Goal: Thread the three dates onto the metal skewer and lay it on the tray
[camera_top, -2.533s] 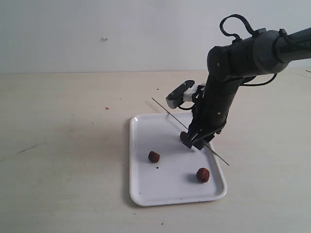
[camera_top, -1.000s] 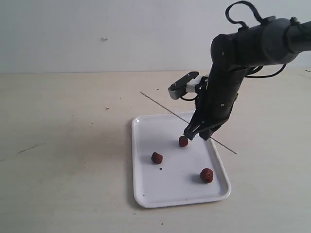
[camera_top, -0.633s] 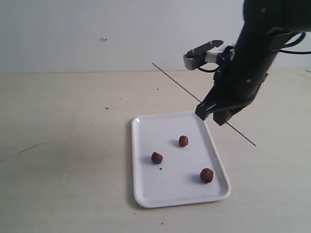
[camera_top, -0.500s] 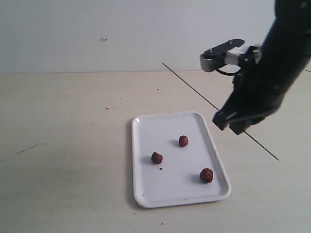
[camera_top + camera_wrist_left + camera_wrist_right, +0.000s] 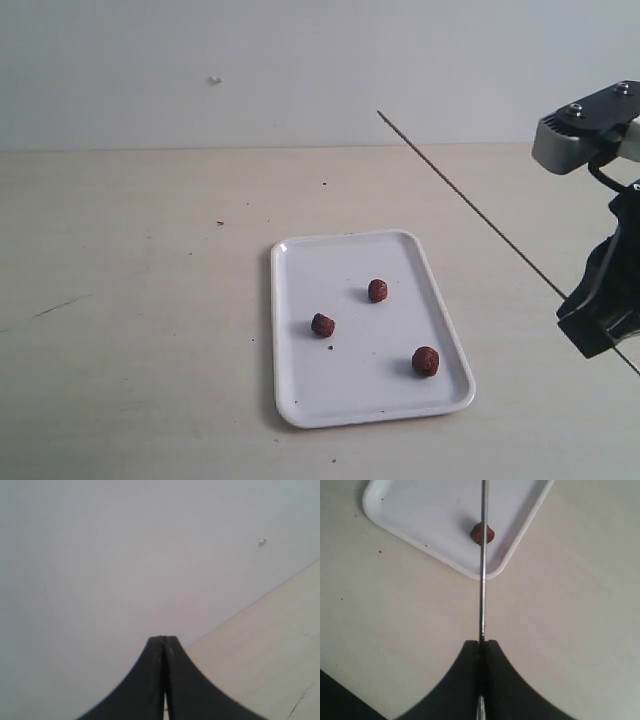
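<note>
Three dates lie loose on the white tray (image 5: 300, 380): one near the middle (image 5: 377, 290), one to its left (image 5: 322, 324), one at the front right (image 5: 425, 361). My right gripper (image 5: 597, 320) is at the exterior view's right edge, off the tray, shut on the metal skewer (image 5: 470, 200), which slants up and left above the table. In the right wrist view the skewer (image 5: 482, 570) runs from the shut right gripper (image 5: 482, 642) across one date (image 5: 482, 533) on the tray (image 5: 520, 530). The left gripper (image 5: 164, 639) is shut with nothing in it, facing the wall.
The tray sits on a pale wooden table (image 5: 130, 300) with a few small dark specks. A grey-white wall (image 5: 250, 60) stands behind it. The left arm is out of the exterior view.
The right arm has lifted from over the tray and swung right to the frame's edge, carrying the skewer with it. The three dates stay where they were.
</note>
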Controlling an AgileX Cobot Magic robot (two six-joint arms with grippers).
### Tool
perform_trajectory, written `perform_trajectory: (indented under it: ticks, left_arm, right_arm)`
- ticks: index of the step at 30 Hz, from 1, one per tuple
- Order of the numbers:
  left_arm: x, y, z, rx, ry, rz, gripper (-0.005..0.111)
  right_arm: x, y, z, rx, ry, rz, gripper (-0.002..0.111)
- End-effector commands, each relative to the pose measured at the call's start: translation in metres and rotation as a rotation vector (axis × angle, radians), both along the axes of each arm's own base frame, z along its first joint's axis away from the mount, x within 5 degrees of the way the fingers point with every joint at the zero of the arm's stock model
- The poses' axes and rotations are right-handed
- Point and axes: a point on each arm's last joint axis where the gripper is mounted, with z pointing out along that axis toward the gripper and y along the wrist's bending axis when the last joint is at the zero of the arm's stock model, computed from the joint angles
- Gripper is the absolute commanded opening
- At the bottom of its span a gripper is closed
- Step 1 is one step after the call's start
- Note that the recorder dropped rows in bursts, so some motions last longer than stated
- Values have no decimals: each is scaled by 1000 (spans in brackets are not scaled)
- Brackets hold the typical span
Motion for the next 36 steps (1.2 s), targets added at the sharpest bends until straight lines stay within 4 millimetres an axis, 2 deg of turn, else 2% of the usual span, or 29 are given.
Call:
perform_trajectory:
  ticks: [1, 12, 14, 20, 22, 25, 27, 32, 36]
  left_arm:
    - [-1, 0, 0, -8, -10, -7, 0]
    - [-1, 0, 1, -40, -21, -7, 0]
    - [0, 0, -1, -198, 0, -26, 0]
    - [-1, 3, 2, -1038, -35, -106, 0]
    - [-1, 3, 3, -1170, -44, -123, 0]
    - [-1, 4, 3, -1285, -48, -139, 0]
    - [-1, 4, 4, -1295, -66, -141, 0]
    - [-5, 14, 18, -1360, -270, -166, 0]
    - [-4, 17, 20, -1473, -309, -176, 0]
  right_arm:
    - [-3, 0, 1, 3, -15, 24, 0]
    - [-2, 0, 1, 6, -24, 24, 0]
    - [-2, 0, 1, 6, -26, 25, 0]
    - [-1, 1, 1, 10, -32, 26, 0]
    - [-2, 1, 1, 9, -31, 26, 0]
    - [-2, 1, 1, 15, -27, 25, 0]
    - [-2, 1, 1, 14, -25, 26, 0]
    - [-3, 1, 1, 11, -9, 28, 0]
    - [-3, 1, 1, 15, -8, 27, 0]
